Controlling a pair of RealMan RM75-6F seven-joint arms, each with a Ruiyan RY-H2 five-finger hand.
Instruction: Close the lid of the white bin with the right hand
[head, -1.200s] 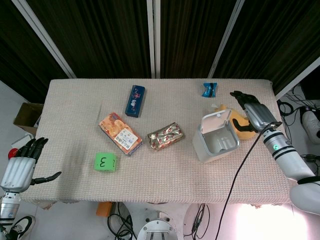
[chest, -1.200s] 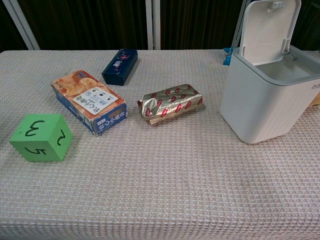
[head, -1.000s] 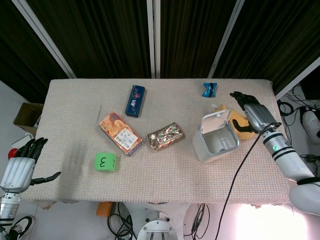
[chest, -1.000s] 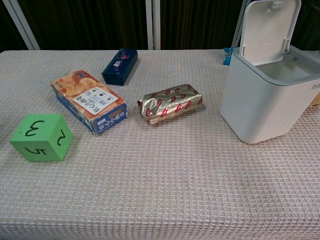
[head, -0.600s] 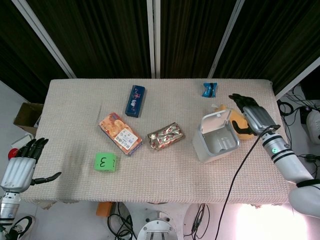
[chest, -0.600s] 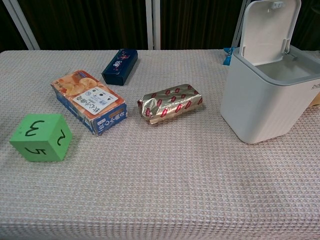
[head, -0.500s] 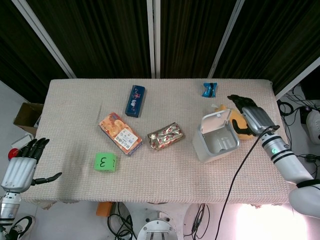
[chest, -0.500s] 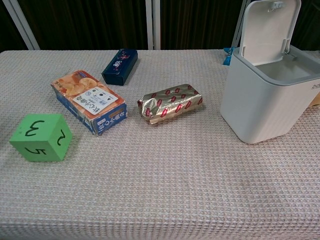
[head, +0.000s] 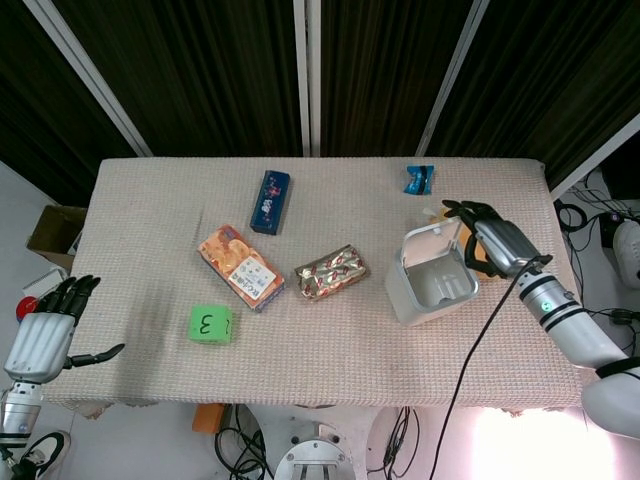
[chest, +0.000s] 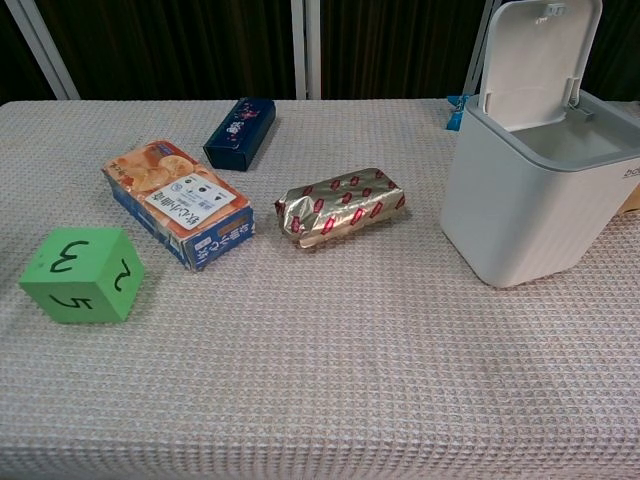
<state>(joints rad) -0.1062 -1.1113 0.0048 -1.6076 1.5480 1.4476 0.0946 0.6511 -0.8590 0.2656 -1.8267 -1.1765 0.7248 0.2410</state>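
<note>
The white bin (head: 430, 284) (chest: 535, 195) stands at the right of the table with its lid (head: 433, 240) (chest: 538, 58) raised upright. My right hand (head: 487, 240) hovers just right of and behind the lid, fingers half curled, holding nothing; whether it touches the lid I cannot tell. The chest view does not show this hand. My left hand (head: 42, 335) hangs open off the table's front left corner, away from everything.
On the table lie a green numbered cube (head: 209, 324), an orange snack box (head: 240, 266), a dark blue box (head: 270, 201), a gold-and-red foil pack (head: 331, 272) and a blue wrapper (head: 417, 179). A yellow item lies behind the bin, mostly hidden by my right hand.
My right hand has moved left toward the bin's raised lid, now covering the yellow item behind it. The lid still stands upright. The left hand barely moved.
</note>
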